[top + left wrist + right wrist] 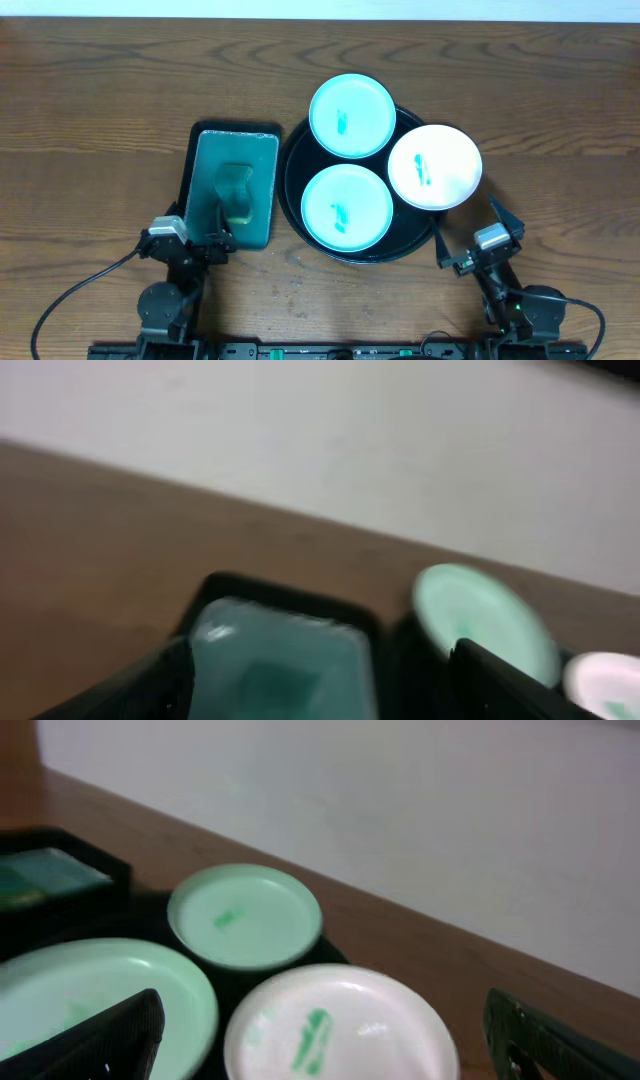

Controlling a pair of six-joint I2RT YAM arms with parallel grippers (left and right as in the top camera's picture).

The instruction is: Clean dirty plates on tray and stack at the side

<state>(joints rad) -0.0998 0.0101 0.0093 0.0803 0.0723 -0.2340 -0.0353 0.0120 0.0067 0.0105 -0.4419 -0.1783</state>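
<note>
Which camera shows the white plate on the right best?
Overhead: the white plate is whole, overhanging the right rim of the round tray. Right wrist shows it close but cropped at the bottom; left wrist catches only a blurred sliver.

The black left arm (165,300) and the black right arm (525,305) have rounded joint housings. A small silver-grey block (165,232) sits behind the black left pincer (208,245), and one like it behind the black right pincer (475,240). A thin black cable (70,295) loops out from each base. The wedge-shaped black fingers (100,1040) look matt.
</note>
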